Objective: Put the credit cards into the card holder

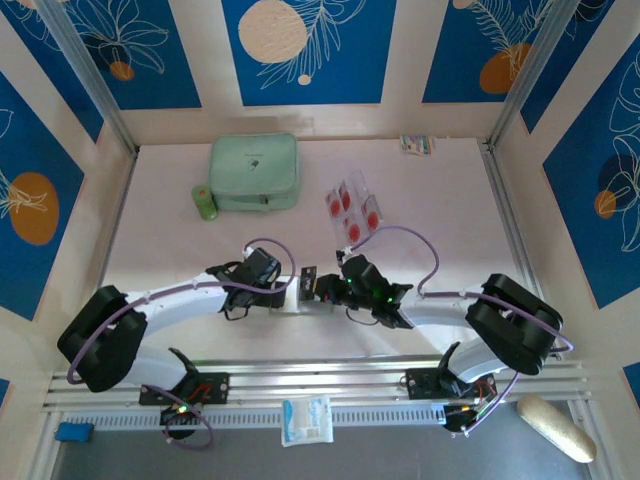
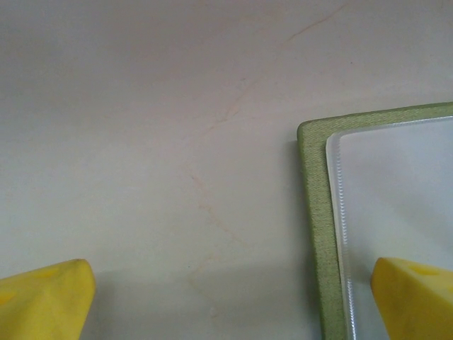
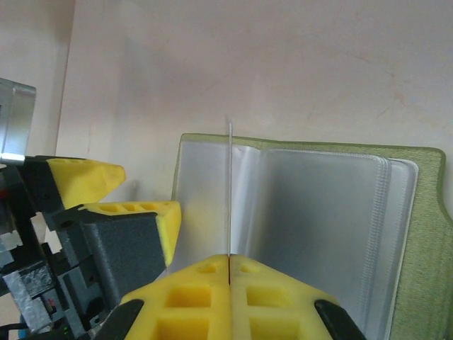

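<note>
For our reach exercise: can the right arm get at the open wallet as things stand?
Likely yes: the right pincer, shut on a card, hangs just above the wallet with nothing between.

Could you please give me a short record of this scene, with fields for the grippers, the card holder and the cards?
left gripper: open, one finger over the card holder's clear pocket
right gripper: shut on the held card
held card: thin, black, seen edge-on, upright over the open pockets
card holder: olive-green, lying open on the table, pockets up
loose credit cards: clustered beyond the grippers, red marks showing
mint-green case: far left of the table, green roll beside it
</note>
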`<action>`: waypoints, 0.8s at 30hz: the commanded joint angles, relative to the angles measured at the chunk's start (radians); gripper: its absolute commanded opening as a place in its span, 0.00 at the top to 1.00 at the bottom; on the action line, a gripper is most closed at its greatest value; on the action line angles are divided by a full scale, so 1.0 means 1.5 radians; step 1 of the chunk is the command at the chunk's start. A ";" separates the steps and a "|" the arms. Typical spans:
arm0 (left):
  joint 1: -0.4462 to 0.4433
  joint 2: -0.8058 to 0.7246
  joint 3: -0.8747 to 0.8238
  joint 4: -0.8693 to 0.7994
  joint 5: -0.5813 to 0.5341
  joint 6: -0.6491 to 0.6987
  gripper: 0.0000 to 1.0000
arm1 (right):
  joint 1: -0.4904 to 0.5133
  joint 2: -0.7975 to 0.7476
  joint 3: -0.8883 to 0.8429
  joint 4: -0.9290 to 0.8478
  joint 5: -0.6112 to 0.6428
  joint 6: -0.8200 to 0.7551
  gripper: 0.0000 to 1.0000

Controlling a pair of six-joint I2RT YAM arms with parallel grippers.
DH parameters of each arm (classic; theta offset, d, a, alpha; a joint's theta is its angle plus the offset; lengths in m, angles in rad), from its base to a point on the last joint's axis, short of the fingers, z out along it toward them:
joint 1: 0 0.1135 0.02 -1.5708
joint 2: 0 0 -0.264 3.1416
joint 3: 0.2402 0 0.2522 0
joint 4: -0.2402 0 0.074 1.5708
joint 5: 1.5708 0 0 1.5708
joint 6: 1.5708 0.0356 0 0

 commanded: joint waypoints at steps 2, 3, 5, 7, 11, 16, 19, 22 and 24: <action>-0.005 0.005 -0.011 -0.019 -0.017 -0.013 0.00 | 0.011 0.019 -0.009 0.052 0.033 0.010 1.00; -0.006 0.005 -0.011 -0.019 -0.017 -0.013 0.00 | 0.013 0.023 -0.010 0.056 0.035 0.011 1.00; -0.005 0.006 -0.014 -0.017 -0.016 -0.014 0.00 | 0.016 0.030 -0.009 0.063 0.038 0.013 1.00; -0.006 0.007 -0.015 -0.016 -0.015 -0.016 0.00 | 0.017 0.036 -0.009 0.070 0.042 0.016 1.00; -0.005 0.007 -0.020 -0.012 -0.013 -0.018 0.00 | 0.020 0.046 -0.009 0.078 0.045 0.021 1.00; -0.005 0.007 -0.022 -0.010 -0.012 -0.019 0.00 | 0.022 0.051 -0.015 0.082 0.051 0.028 1.00; -0.005 0.007 -0.024 -0.008 -0.013 -0.019 0.00 | 0.024 0.051 -0.021 0.085 0.057 0.033 1.00; -0.006 0.008 -0.024 -0.007 -0.011 -0.019 0.00 | 0.028 0.050 -0.027 0.086 0.063 0.037 1.00; -0.005 0.008 -0.025 -0.006 -0.010 -0.020 0.00 | 0.027 0.051 -0.030 0.086 0.063 0.039 1.00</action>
